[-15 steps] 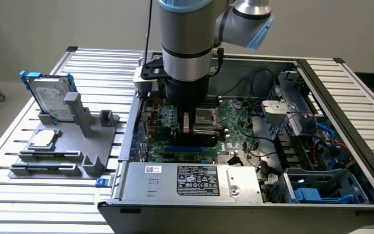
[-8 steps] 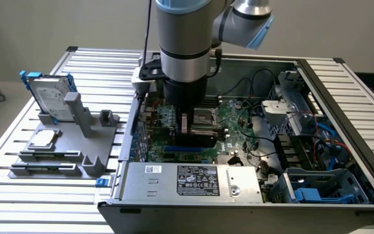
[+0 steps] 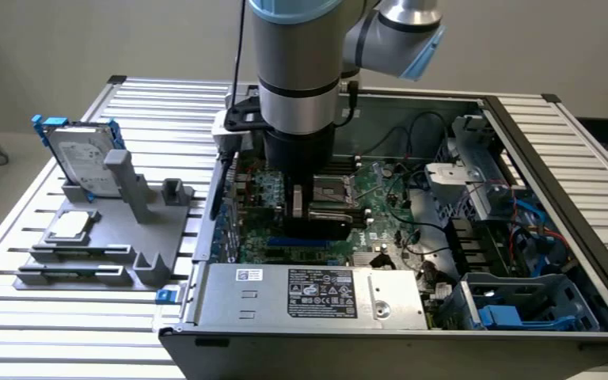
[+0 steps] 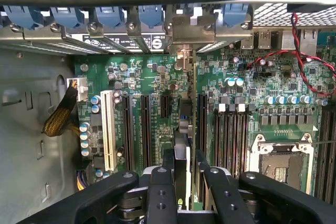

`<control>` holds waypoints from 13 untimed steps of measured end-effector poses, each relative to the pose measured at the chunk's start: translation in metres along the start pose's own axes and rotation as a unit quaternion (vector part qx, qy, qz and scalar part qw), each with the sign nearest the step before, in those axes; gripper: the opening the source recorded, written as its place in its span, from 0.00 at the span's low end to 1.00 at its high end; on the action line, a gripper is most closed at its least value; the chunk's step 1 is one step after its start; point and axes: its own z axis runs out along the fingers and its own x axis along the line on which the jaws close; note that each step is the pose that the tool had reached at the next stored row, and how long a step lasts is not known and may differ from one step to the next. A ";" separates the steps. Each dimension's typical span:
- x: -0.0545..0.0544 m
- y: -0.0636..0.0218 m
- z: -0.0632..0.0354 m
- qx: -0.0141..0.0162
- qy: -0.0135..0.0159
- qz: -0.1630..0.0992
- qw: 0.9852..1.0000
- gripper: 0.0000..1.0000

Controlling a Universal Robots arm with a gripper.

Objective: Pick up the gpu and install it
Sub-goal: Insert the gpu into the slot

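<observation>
The exterior view takes in the grey robot arm [image 3: 298, 71] reaching straight down into the open grey metal computer case [image 3: 557, 150]. Its black gripper [image 3: 309, 198] is low over the green motherboard [image 3: 389, 186]. Well apart on the exterior view's left, a silver hard drive in a blue frame [image 3: 77, 154] stands on a grey holder [image 3: 124, 245].

The wrist view adds the grip itself. The fingers [image 4: 160, 192] are clenched on the gpu [image 4: 185, 129], a thin card standing on edge over the expansion slots. Its long axis runs from the gripper towards the case's slotted wall, with the silver end bracket [image 4: 191, 35] at that wall.
</observation>
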 end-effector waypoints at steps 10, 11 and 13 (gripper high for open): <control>0.000 0.0006 0.0028 -0.003 0.000 0.001 1.000 0.27; 0.000 0.0006 0.0030 -0.003 0.000 0.001 1.000 0.27; 0.000 0.0005 0.0032 -0.003 0.000 0.000 1.000 0.27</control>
